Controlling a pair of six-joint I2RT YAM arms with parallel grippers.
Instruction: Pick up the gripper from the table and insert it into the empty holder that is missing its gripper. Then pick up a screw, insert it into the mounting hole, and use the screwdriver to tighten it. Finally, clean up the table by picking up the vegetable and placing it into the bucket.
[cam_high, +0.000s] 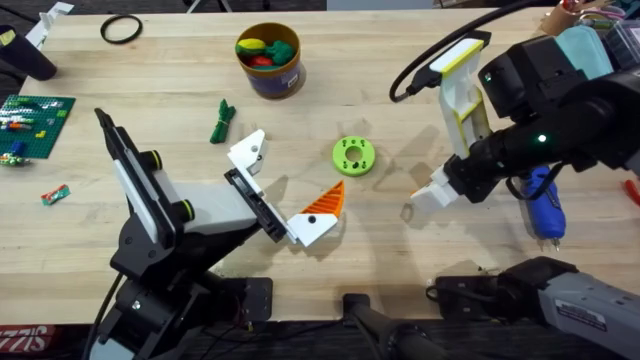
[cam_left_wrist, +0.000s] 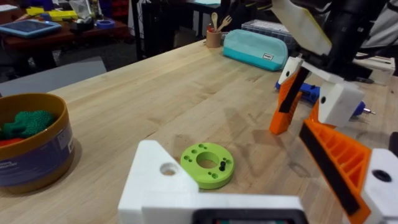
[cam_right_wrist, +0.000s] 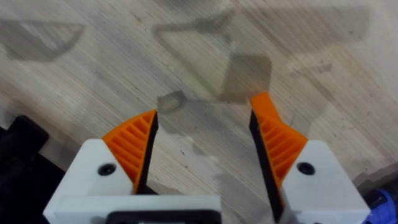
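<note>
Hovering just above bare wood, the right gripper (cam_right_wrist: 205, 109) has its orange ribbed pads (cam_right_wrist: 134, 143) spread wide with nothing between them. It sits right of the table's (cam_high: 180, 60) middle, toward the near edge. The screwdriver (cam_high: 545, 205) lies just right of it, partly under the right arm. Its long axis runs near to far, flat on the wood, with the thin metal tip pointing at the near edge.

The left gripper (cam_high: 288, 180) is also wide open and empty, left of centre. One side carries an orange pad, while the other looks like a bare white bracket (cam_left_wrist: 158, 177) with a hole through it. I cannot tell which white-and-orange piece, if any, is the loose one.

The green disc (cam_high: 353, 156) lies between the two arms. The vegetable (cam_high: 221, 121) is farther left, lying roughly near to far with its leafy end toward the far side. The bucket (cam_high: 270, 82) stands beyond it, already holding toy foods.

The main risk I see is the right arm brushing the screwdriver as it swings or drops, since the round body would likely roll off line. A grasp taken across its tip rather than its body could also let it pivot.
</note>
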